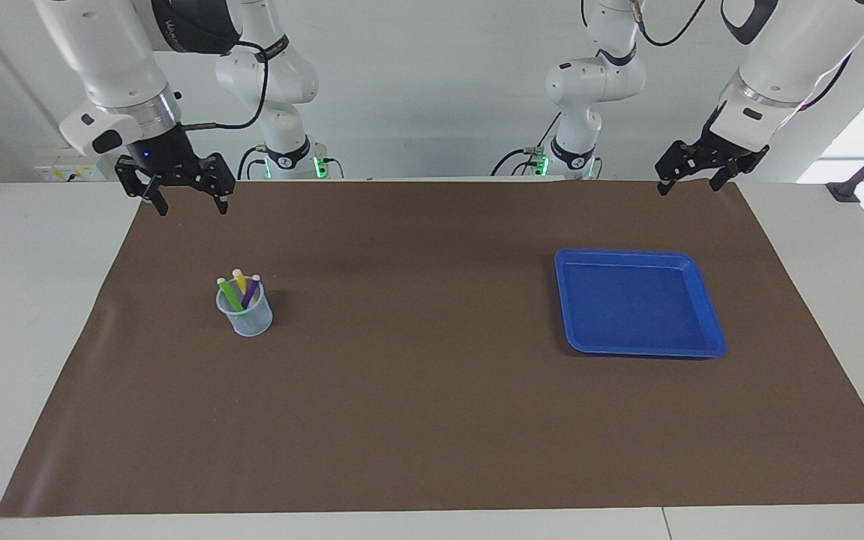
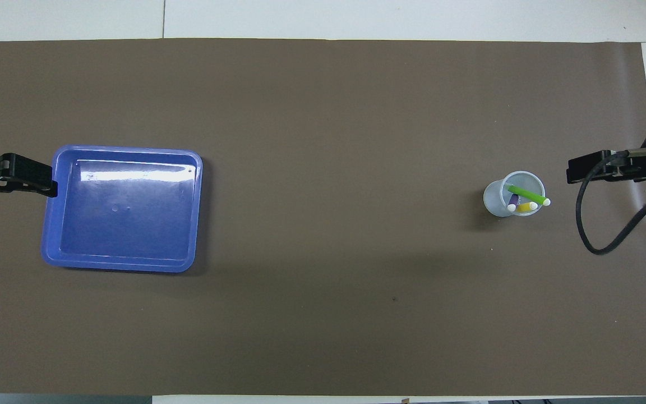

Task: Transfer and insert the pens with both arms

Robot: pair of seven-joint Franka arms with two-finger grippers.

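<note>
Two grippers hang apart at the robots' edge of the brown mat (image 1: 432,420), each with its fingers spread wide and nothing between them. The right gripper (image 1: 187,204) is poised above the mat edge at the right arm's end of the table; below it and farther out from the robots stands a clear cup (image 1: 245,313) holding all three pens upright and leaning: the green pen (image 1: 229,294), the yellow pen (image 1: 239,280) and the purple pen (image 1: 251,291). The left gripper (image 1: 691,181) hovers at the left arm's end, and the blue tray (image 1: 709,319) lies under and outward from it, with nothing in it.

Judging by this layout, the pens are already in the cup, so the task appears to be at its end, the right arm drawing back while the left waits. The next move likely calls for the right gripper to keep drawing back from the cup, leaving the pens in it.

Height is what the facing view gives: both grippers clearly off the mat, and the pens' tips rising above the cup rim. From overhead only the grippers' tips show, but the pens' fan inside the cup is plain, the green one lying across the other two and reaching toward the right gripper.
</note>
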